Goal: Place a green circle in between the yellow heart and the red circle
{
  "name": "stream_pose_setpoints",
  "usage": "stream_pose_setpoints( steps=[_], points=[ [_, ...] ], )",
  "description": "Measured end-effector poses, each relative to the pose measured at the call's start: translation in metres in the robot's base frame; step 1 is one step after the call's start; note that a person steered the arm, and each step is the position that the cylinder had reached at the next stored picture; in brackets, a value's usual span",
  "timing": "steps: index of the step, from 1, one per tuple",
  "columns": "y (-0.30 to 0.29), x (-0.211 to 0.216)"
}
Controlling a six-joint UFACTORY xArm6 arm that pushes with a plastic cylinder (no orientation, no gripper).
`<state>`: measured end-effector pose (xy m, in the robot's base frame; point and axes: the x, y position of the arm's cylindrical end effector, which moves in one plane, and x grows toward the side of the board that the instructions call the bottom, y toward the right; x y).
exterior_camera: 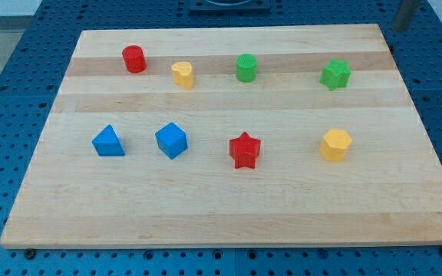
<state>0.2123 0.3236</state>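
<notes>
The green circle [246,67] stands in the upper row of the wooden board [221,215], to the right of the yellow heart [182,74]. The red circle [134,59] is left of the heart, with a small gap between them. The green circle lies well apart from both. A dark rod shows at the view's top right, off the board's corner; my tip [399,29] is there, far right of the green circle and touching no block.
A green star [335,73] sits at the right of the upper row. The lower row holds a blue triangle [108,142], a blue cube [171,140], a red star [245,149] and a yellow hexagon [335,144].
</notes>
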Motion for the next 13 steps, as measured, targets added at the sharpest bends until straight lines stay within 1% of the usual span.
stream_pose_setpoints(
  steps=[1, 4, 5, 7, 8, 10, 11, 12, 13],
  points=[
    [-0.048, 0.019],
    [-0.063, 0.019],
    [-0.094, 0.012],
    [-0.100, 0.012],
    [-0.128, 0.012],
    [-0.140, 0.015],
    [-0.140, 0.076],
    [-0.140, 0.076],
    [-0.187, 0.075]
  ],
)
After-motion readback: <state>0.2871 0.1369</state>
